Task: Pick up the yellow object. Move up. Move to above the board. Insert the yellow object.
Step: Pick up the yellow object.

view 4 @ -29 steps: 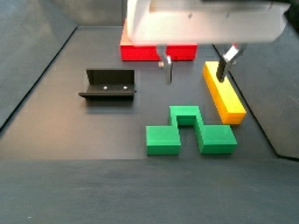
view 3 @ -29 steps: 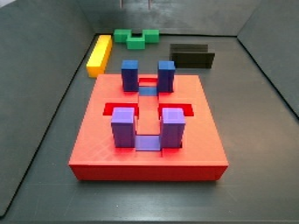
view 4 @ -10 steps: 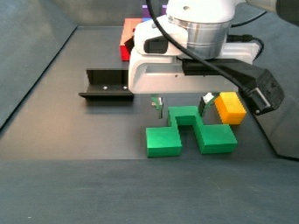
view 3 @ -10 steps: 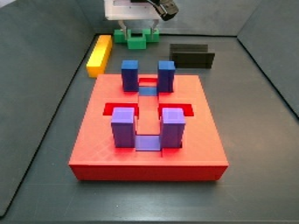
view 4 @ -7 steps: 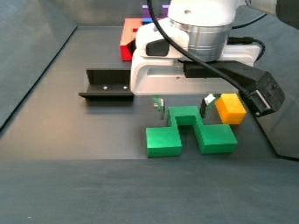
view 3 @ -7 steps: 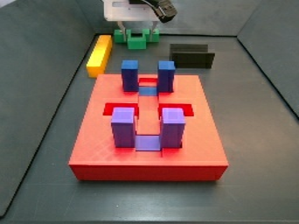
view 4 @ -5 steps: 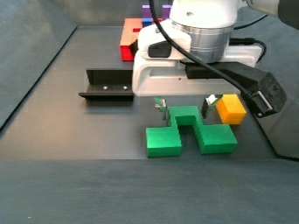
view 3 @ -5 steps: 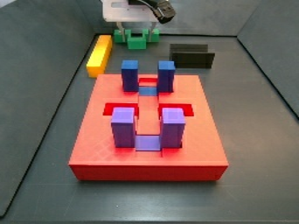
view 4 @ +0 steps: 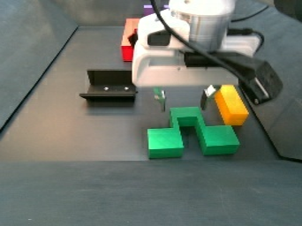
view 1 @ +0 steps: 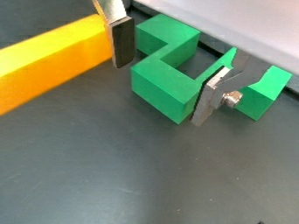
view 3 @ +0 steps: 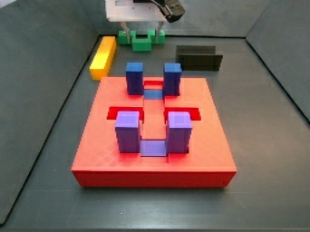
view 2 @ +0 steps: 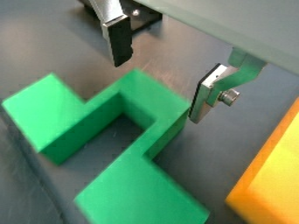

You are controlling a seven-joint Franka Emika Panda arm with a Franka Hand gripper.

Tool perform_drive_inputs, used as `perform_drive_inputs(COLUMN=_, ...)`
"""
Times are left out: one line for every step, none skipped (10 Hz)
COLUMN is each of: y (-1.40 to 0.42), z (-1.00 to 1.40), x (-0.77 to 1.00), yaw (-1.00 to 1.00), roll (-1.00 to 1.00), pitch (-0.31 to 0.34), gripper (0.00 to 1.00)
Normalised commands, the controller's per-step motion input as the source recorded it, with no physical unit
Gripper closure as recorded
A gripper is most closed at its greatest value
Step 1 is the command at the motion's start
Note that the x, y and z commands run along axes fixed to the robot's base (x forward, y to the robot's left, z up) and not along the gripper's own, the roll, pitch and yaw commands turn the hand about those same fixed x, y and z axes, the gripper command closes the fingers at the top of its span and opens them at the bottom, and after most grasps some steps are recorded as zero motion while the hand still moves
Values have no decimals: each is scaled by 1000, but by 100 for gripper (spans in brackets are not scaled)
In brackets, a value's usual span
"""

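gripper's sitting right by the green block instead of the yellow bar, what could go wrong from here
The gripper is open, and its fingers straddle one arm of the green notched block, not the yellow object beside it. If it closed here it would likely grab the wrong piece. One finger stands close to the yellow object's end, so a sideways correction might nudge it out of line.

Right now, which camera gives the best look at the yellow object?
A side view: the whole yellow object lies beside the board. The other side view shows part, behind the open gripper. Both wrist views crop it.
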Motion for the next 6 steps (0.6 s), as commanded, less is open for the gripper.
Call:
perform_drive_inputs(y=-380, z=0, x=-9, yaw=97, roll=134, pitch=0, gripper=0)
perform_drive_inputs(y=-643, z=9, x=0, yaw=183, roll=297, pitch=0, gripper=0)
perform_drive_inputs(y=-623, z=100, x=0, yaw=183, roll=353, pitch=-6, gripper=0)
perform_drive_inputs(y=-646, z=151, x=-257, yaw=171, roll=360, pitch=-40, gripper=0)
perform_drive_inputs(y=-520, z=243, x=-760, yaw=54, roll=271, pitch=-133, gripper=0)
perform_drive_inputs(y=-329, z=414, x=-1000, yaw=0, roll=246, pitch=-170, gripper=0)
